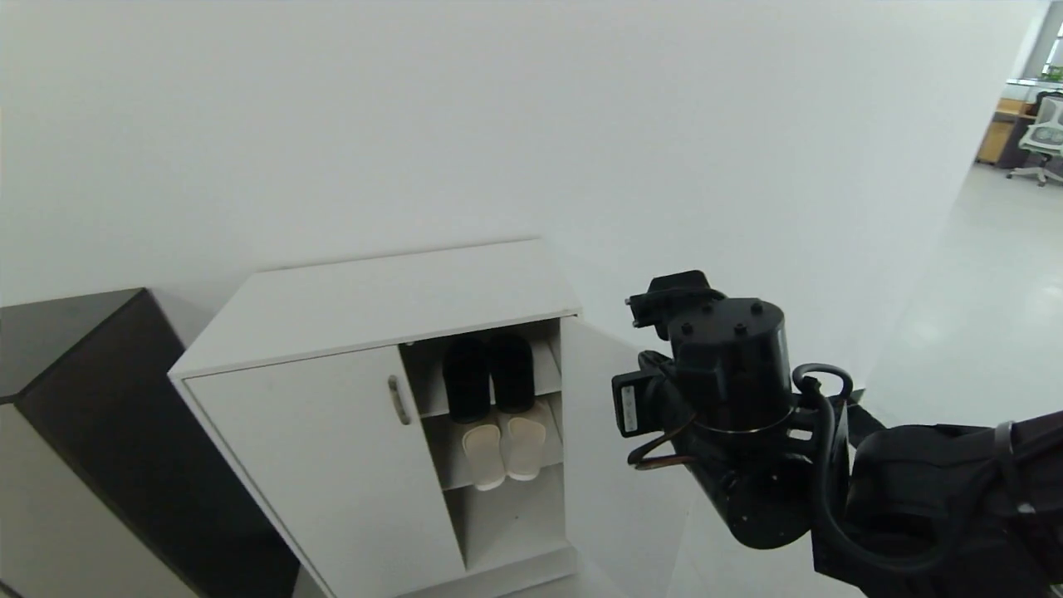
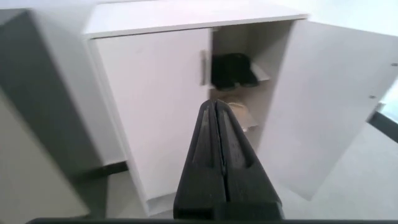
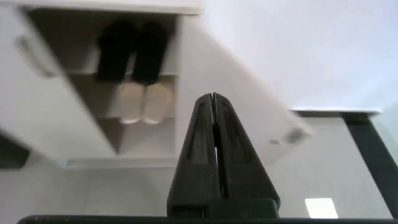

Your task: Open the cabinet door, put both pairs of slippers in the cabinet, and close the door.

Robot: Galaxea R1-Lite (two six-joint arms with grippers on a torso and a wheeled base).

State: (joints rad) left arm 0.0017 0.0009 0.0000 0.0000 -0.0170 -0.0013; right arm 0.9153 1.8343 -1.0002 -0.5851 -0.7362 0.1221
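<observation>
The black slippers [image 1: 488,374] sit on the top shelf of the white cabinet [image 1: 374,299], and the pale slippers [image 1: 503,448] sit on the shelf just below. The right door [image 1: 594,465] stands swung open at 3 o'clock of the shelves; the left door [image 1: 315,465] is closed. The right arm [image 1: 731,399] hangs at 4 o'clock of the cabinet, near the open door. The right gripper [image 3: 214,102] is pressed together and empty. The left gripper [image 2: 215,106], aimed at the open compartment, is also pressed together and empty.
</observation>
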